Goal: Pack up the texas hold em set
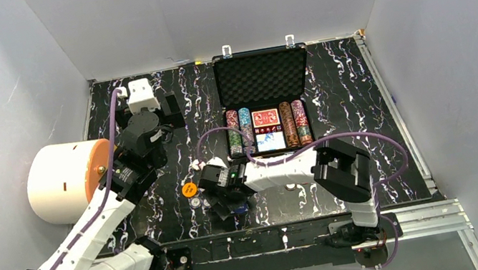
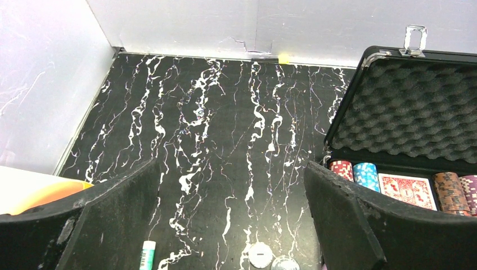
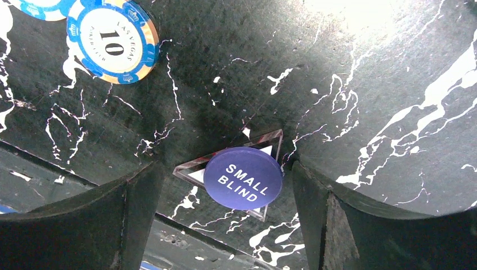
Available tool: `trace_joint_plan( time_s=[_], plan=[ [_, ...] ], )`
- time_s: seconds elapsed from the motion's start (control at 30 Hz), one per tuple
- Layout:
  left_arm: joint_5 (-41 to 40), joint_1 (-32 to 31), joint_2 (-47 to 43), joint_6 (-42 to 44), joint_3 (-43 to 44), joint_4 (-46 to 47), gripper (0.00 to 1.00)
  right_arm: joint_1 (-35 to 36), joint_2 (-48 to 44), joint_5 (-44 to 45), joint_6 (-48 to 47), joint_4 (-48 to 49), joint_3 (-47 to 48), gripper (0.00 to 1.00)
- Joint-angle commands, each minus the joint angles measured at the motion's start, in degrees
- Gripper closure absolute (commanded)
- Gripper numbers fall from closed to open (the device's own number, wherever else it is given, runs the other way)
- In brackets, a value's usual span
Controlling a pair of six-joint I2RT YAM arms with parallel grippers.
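Note:
The black briefcase [image 1: 260, 77] lies open at the back, foam lid up, with rows of poker chips [image 1: 234, 133] and a red card deck [image 1: 265, 118] in its tray. In the left wrist view the briefcase [image 2: 410, 107] is at the right, with chips [image 2: 367, 174] and deck [image 2: 408, 188]. My left gripper [image 2: 230, 166] hangs open above bare table, two round buttons [image 2: 260, 254] below it. My right gripper [image 3: 222, 169] stands open around a purple "SMALL BLIND" button [image 3: 243, 178] lying on a clear triangular piece [image 3: 188, 171]. A blue-and-orange "10" chip [image 3: 111, 40] lies beyond it. An orange button [image 1: 189, 188] sits left of the right gripper [image 1: 224, 204].
A big white drum with an orange face [image 1: 66, 180] lies at the left edge. A small green-and-white cylinder [image 2: 147, 254] lies near the left finger. The table's front edge [image 3: 56, 163] runs just under the right gripper. White walls close in the back and sides.

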Motion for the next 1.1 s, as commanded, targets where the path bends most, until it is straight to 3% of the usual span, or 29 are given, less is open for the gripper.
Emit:
trace_joint_plan(
  time_s=[0.0,0.27,0.53,0.8,1.07],
  plan=[
    [-0.6,0.4,0.1,-0.8,2.2,1.2,0.02,1.1,2.4,1.3,0.4,-6.3,3.8,0.08],
    [-0.1,0.5,0.6,-1.2,2.0,0.9,0.02,2.6,6.7,6.3,4.2,-12.9,7.4,0.13],
    [0.2,0.7,0.7,-1.5,1.8,0.4,0.02,1.8,4.2,8.0,6.7,-7.5,3.9,0.33],
    [0.9,0.9,1.6,-2.0,1.5,0.4,0.02,0.0,-4.7,18.0,-5.2,18.0,-5.1,0.33],
    [1.4,1.5,3.2,-2.5,1.5,0.6,0.02,-3.6,-8.6,19.8,-15.8,37.3,-12.5,0.28]
  ],
)
